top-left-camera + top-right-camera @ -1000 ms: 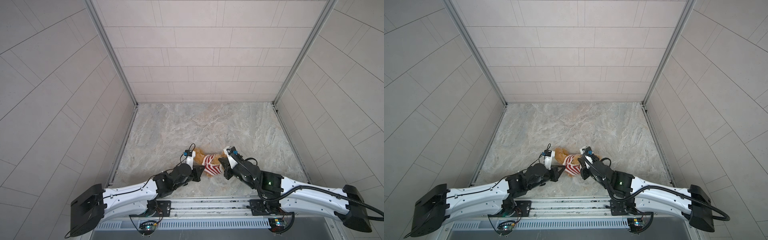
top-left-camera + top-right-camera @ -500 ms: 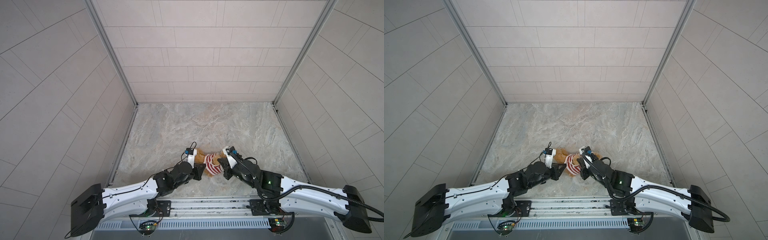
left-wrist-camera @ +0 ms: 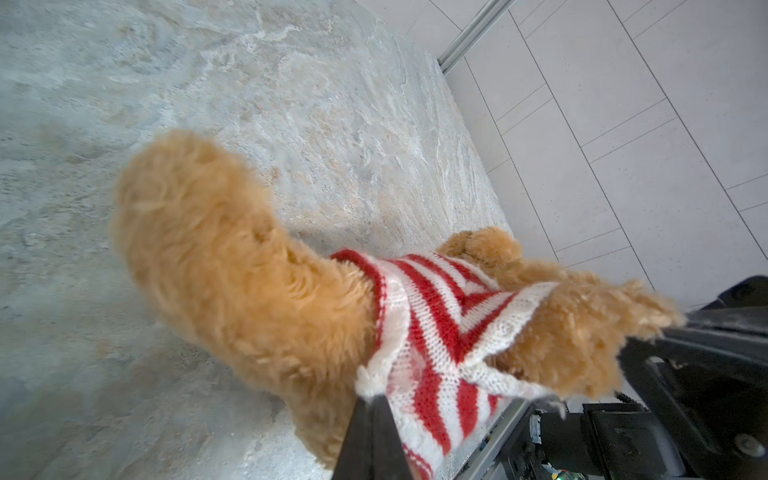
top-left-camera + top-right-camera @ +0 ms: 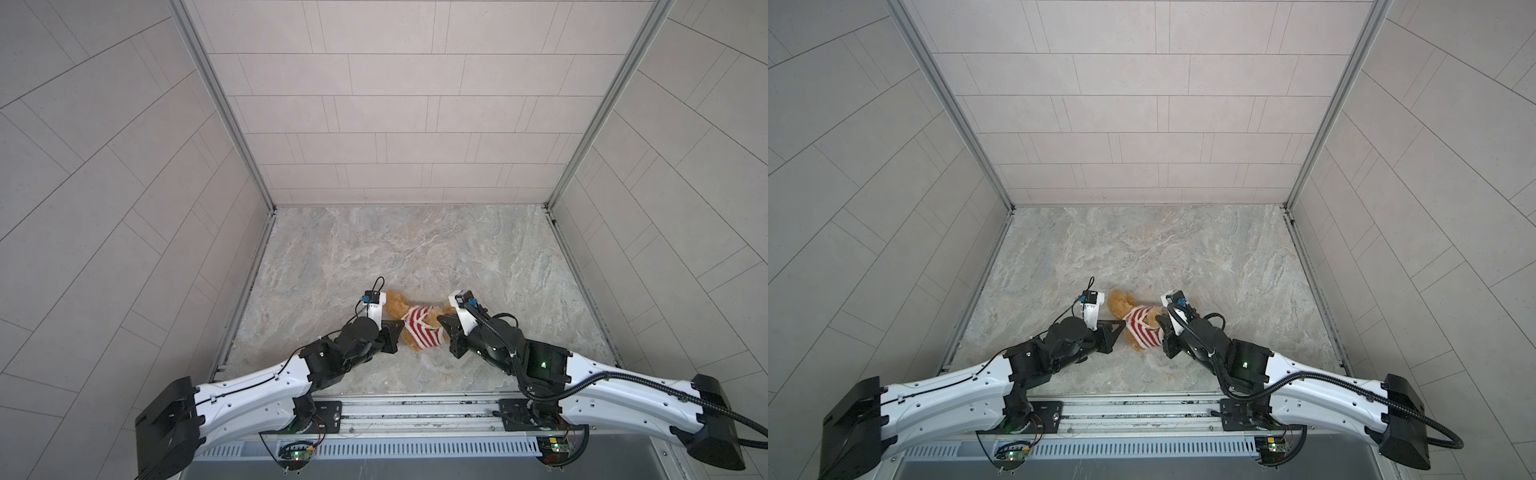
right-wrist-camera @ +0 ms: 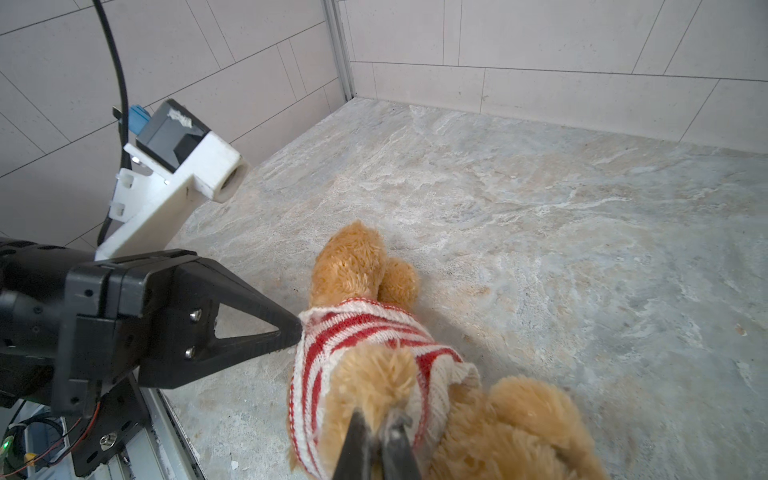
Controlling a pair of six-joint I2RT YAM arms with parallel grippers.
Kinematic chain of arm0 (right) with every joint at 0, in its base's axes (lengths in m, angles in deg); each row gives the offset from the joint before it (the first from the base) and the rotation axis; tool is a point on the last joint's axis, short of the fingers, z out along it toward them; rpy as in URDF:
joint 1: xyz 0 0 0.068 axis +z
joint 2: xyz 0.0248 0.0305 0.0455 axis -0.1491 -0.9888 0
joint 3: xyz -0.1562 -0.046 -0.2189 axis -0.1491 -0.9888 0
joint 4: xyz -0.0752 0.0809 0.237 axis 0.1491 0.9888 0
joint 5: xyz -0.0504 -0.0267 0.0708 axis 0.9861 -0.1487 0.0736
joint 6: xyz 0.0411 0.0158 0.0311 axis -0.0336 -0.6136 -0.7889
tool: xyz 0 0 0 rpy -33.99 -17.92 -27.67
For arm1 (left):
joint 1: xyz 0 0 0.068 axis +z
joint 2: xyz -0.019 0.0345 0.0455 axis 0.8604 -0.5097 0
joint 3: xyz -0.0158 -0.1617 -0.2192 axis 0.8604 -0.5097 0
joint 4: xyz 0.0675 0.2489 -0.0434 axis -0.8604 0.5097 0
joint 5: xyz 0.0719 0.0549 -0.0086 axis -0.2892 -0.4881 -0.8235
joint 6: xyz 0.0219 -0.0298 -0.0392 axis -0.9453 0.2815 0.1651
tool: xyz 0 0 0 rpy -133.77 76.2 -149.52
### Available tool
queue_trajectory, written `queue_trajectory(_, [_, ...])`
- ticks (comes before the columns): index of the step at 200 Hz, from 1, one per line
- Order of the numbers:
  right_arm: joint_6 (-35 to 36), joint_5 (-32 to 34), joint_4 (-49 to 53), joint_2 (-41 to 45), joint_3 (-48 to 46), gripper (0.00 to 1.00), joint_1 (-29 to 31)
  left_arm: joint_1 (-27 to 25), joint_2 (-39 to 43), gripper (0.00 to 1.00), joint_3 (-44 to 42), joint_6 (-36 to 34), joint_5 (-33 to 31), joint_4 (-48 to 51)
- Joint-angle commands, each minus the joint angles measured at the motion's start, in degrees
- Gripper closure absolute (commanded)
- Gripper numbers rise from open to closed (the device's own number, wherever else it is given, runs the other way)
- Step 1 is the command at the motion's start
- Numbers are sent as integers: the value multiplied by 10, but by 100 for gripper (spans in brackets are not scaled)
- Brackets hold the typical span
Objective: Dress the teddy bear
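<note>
The teddy bear (image 4: 395, 306) lies near the table's front edge between both grippers, its legs toward the back left, also in a top view (image 4: 1120, 302). A red-and-white striped sweater (image 4: 420, 329) covers its torso. My left gripper (image 3: 372, 401) is shut on the sweater's (image 3: 432, 332) white edge beside the bear's legs (image 3: 208, 232). My right gripper (image 5: 376, 419) is shut on a fluffy limb sticking out of the sweater's (image 5: 357, 332) opening. The right gripper is at the sweater's other side. Both grippers show in a top view, left (image 4: 1122, 322) and right (image 4: 1160, 322).
The marble-patterned table (image 4: 415, 249) is bounded by tiled walls on three sides, with a metal rail (image 4: 415, 409) along the front. The bear's head lies beside my right gripper.
My left gripper has shifted a little toward the back while staying at the sweater's edge. The bear and my right gripper have hardly moved.
</note>
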Motion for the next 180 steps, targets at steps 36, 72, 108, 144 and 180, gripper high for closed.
queue_trajectory(36, [-20, 4, -9, -7, 35, 100, -3, 7, 3, 96, 25, -58, 19, 65])
queue_trajectory(72, [-94, 25, -13, -34, 39, 100, -15, 0, 23, 63, 31, -70, 13, 88])
queue_trajectory(108, [-155, 29, 39, -75, 84, 100, -24, -35, 52, 47, 47, -88, -23, 131])
queue_trajectory(144, [-180, 24, 53, -100, 94, 100, -34, -44, 34, 46, 53, -94, -25, 119])
queue_trajectory(180, [-178, 16, 45, -97, 87, 100, -46, -44, -5, 46, 66, -100, -16, 90])
